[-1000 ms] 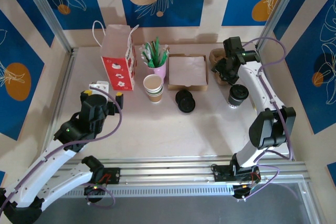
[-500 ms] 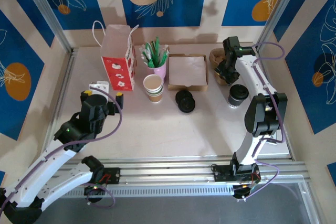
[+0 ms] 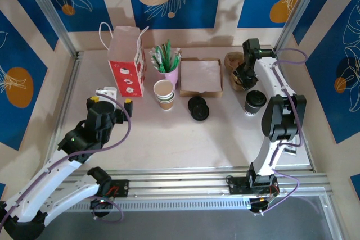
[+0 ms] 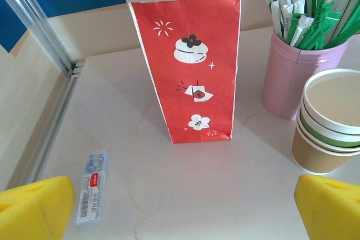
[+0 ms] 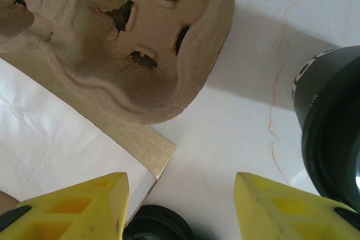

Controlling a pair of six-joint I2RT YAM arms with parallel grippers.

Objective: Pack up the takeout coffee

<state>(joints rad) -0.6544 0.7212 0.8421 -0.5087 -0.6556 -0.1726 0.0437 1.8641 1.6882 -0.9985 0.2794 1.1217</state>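
**Bright, even light; softness only at close range**

In the top view the light is bright and even and comes from above. The pale bench [image 3: 169, 139] shows no glare, shadows under things are short and soft, and a faint arm shadow lies on the back wall [image 3: 225, 4] at upper centre. The aluminium posts [image 3: 48, 15] splay toward the upper corners.

In the left wrist view the paper bag [image 4: 191, 66] is sharp, while the yellow fingertips [image 4: 35, 206] of the left gripper [image 4: 180, 212] blur in the bottom corners.

In the right wrist view the cup carrier [image 5: 129, 37] throws a grey shadow rightward. The black cup [image 5: 332, 133] at the right edge is out of focus.
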